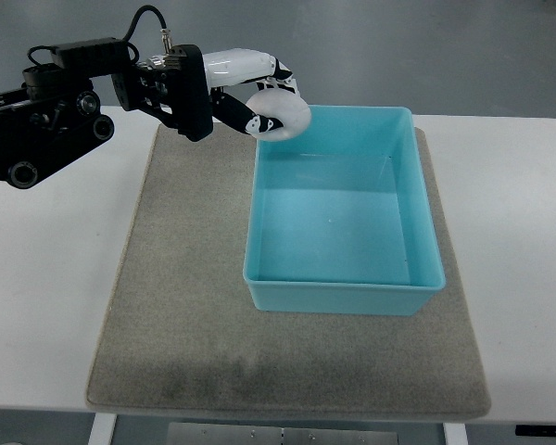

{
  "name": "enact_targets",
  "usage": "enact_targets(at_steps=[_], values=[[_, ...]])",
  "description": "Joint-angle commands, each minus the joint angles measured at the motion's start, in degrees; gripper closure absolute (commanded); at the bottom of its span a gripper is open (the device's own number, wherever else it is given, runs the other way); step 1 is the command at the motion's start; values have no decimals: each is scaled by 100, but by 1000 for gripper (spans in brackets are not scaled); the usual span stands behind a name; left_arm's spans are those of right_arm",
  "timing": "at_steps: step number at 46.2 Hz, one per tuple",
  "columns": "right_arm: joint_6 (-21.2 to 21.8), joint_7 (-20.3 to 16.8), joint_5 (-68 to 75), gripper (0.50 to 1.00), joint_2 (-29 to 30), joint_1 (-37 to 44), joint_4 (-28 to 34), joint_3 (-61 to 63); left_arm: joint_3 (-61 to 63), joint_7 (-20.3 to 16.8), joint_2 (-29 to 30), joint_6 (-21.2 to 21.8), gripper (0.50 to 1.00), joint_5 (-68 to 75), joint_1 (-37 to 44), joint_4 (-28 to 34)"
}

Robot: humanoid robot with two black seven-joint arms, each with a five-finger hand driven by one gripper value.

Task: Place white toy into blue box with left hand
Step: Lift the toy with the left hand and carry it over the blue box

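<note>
My left hand [264,97] reaches in from the upper left, its black arm above the table's far left part. Its white and black fingers [246,63] are curled around a round white toy [284,115]. The toy hangs over the far left corner of the blue box [287,297], just above its rim. The box is a light blue open tub with nothing visible inside, standing on the right half of a grey mat [185,306]. My right hand does not show.
The grey mat lies on a white table [46,297], whose front edge runs along the bottom of the picture. A grey floor shows beyond the table's far edge.
</note>
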Motion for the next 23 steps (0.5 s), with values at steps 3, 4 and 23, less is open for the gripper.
enact_targets(at_steps=[3, 4, 23], values=[[0, 0, 0, 564, 0, 0, -1, 0, 3, 7, -176, -7, 997, -392, 79, 2], [0, 0, 0, 564, 0, 0, -1, 0, 12, -2, -185, -15, 997, -454, 97, 2], [0, 0, 0, 564, 0, -8, -1, 0, 65, 7, -519, -94, 885, -577, 431, 46]])
